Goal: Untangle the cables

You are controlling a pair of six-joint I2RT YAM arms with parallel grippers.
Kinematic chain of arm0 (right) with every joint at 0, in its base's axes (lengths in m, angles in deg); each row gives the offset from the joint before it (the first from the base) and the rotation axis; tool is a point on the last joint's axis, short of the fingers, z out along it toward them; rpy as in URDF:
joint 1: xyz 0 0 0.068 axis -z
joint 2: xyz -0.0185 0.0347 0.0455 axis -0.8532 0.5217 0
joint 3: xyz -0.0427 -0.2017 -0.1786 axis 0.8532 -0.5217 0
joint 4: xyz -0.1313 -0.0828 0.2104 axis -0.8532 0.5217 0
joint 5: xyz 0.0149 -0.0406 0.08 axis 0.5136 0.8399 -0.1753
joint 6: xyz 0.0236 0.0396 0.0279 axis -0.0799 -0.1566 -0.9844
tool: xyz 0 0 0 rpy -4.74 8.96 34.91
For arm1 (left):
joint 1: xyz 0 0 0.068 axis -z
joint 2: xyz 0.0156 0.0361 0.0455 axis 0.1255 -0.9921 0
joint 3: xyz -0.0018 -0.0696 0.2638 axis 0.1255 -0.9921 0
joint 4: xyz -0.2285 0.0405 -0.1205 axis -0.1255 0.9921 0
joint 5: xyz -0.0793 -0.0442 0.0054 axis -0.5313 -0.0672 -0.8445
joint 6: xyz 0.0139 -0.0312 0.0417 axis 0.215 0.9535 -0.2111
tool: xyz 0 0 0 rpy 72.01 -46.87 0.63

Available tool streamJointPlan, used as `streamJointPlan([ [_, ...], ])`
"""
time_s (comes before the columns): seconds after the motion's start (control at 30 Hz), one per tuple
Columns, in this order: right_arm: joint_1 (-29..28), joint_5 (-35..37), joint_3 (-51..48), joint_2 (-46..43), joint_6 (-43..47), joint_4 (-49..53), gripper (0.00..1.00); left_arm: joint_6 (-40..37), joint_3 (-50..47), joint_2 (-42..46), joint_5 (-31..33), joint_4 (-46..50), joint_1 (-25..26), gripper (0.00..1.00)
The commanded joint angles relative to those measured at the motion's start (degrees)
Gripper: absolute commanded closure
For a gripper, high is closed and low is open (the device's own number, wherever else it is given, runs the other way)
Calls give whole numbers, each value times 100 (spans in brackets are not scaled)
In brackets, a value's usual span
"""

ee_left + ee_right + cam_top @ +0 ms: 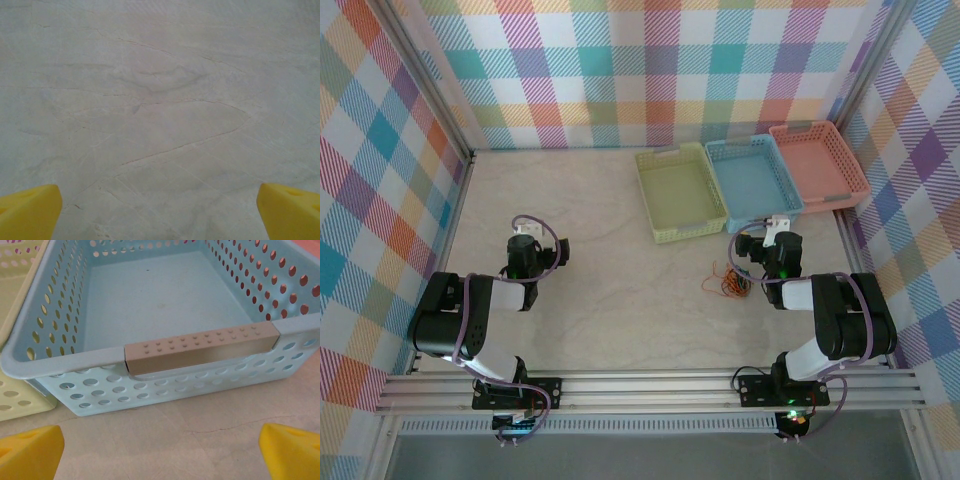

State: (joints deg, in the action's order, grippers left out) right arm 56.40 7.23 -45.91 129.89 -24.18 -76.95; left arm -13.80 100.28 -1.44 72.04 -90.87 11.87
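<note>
Cables (728,283) lie bunched; left end effector (160,210) and right end effector (160,450) gape empty; pinching several strands could tighten knots.

Lined up edge to edge at the far right of a pale, veined bench (610,300): a yellow-green basket (682,192), a light blue basket (752,178) and a pink basket (817,165), all of perforated plastic. Clipped over the blue one's near rim, a tan grip strip (200,347) studded with raised dots. Walled on three sides by pastel plaid panels (650,70); fronted by an aluminium rail (650,388).
</note>
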Motion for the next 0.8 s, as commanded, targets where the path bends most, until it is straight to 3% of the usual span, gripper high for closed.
streamJointPlan([
  [0.0,44,-95,153,63,-65,-205,0,80,139,-40,64,-219,-60,0],
  [0.33,48,-101,153,65,-66,-207,0,75,138,-35,75,-225,-63,0],
  [0.4,48,-101,153,67,-78,-196,0,132,133,60,454,-178,-9,0],
  [0.47,48,-94,152,67,-74,-193,0,241,219,483,998,286,96,0],
  [0.6,41,-98,140,56,-65,-219,0,259,203,1742,1194,1106,330,0],
  [0.67,41,-91,131,12,-58,-244,0,755,482,2363,1124,1937,426,0],
  [0.77,33,-206,294,-577,12,513,0,1325,1207,2988,765,3396,501,0],
])
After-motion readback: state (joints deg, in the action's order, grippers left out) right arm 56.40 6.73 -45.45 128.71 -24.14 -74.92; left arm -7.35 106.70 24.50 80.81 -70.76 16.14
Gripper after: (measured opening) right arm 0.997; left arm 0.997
